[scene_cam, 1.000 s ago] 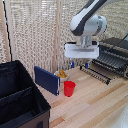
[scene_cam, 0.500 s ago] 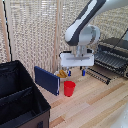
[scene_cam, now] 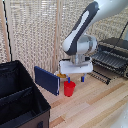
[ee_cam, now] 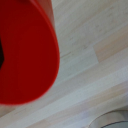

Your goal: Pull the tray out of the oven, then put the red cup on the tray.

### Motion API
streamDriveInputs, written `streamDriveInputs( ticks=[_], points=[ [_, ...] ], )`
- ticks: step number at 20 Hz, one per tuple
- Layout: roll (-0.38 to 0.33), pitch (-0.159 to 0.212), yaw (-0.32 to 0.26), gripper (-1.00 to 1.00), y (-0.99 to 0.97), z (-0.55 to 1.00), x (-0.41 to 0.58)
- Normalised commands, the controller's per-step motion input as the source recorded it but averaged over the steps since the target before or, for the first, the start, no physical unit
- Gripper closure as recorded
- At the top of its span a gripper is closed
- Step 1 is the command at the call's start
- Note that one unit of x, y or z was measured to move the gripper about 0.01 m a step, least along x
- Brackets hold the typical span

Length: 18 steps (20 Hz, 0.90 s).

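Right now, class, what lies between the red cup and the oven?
In the exterior view, a black oven rack on the wooden tabletop separates the red cup from the oven.

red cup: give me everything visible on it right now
The red cup is small, plain, bright red and looks like plastic, with no handle in view. It stands upright on the light wooden table, next to a dark blue flat panel. The gripper hangs off to one side of it, one finger reaching down at its rim; whether that finger touches it cannot be told. In the wrist view the cup fills much of the frame, blurred.
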Motion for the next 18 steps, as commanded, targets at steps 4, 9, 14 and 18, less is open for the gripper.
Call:
streamDriveInputs(
  ticks=[4,9,14,18],
  points=[
    [-0.074,0.000,0.147,-1.00,0.03,-0.26,0.002],
    [-0.017,0.007,0.178,1.00,0.00,-0.16,0.054],
    [0.009,-0.008,0.059,1.00,-0.03,-0.01,-0.051],
    [0.003,0.015,0.057,1.00,0.00,-0.04,0.128]
  ],
)
